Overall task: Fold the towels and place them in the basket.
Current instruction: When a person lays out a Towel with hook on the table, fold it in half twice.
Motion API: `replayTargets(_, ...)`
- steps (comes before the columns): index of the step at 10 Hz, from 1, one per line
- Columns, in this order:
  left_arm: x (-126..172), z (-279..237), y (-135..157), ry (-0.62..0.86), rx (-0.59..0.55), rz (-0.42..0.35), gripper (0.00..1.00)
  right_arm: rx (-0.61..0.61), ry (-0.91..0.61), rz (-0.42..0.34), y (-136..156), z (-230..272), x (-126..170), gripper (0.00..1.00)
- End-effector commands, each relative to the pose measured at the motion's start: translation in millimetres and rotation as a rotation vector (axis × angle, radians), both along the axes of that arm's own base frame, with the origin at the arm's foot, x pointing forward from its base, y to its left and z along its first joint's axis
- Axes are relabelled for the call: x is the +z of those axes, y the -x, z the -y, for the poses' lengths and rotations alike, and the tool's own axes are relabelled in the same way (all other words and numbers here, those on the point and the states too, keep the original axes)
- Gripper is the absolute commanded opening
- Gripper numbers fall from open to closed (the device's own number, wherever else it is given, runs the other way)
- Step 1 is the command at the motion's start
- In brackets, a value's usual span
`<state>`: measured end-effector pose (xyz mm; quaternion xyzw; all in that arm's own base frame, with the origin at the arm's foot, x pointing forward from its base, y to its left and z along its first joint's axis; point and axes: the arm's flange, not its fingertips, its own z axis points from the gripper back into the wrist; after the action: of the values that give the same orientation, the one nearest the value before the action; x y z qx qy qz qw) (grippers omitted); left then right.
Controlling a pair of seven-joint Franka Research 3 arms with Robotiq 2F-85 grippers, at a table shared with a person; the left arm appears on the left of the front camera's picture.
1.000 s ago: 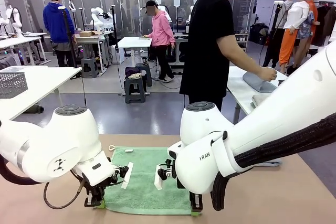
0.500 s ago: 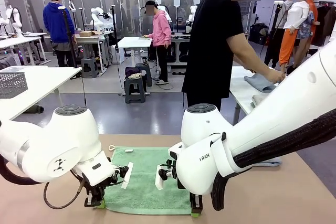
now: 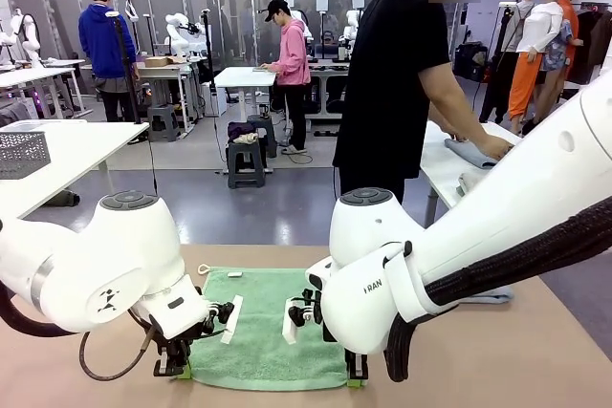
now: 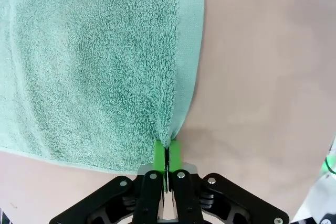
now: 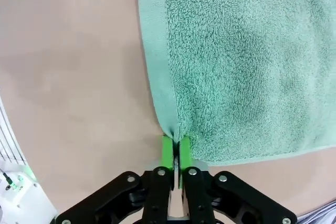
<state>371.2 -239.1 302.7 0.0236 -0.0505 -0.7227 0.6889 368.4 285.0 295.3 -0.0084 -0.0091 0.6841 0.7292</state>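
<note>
Tabletop (image 4: 262, 77) towel (image 4: 94, 66) corner within left pincer (image 4: 167, 151)

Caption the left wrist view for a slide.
Left gripper shut on the corner of a green towel lying flat on the tan table.

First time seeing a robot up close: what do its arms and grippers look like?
Both the left arm and right arm are glossy white with rounded joints and grey caps. A black cable loops under the left one; a ribbed black hose runs along the right. The left gripper and right gripper are black with slim bright-green pads.
</note>
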Motion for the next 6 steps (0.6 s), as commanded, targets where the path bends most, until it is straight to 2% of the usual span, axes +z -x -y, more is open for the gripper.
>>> replayTargets(1,0,0,0,0.0,0.0,0.0,0.0,0.018,-0.005,0.006,-3,1,-6,0.0)
replayTargets(4,0,0,0,0.0,0.0,0.0,0.0,0.035,0.006,0.006,-4,1,4,0.0)
replayTargets(5,0,0,0,0.0,0.0,0.0,0.0,0.007,0.031,0.007,-6,0,6,0.0)
replayTargets(6,0,0,0,0.0,0.0,0.0,0.0,0.002,-0.001,0.002,-1,-1,1,0.0)
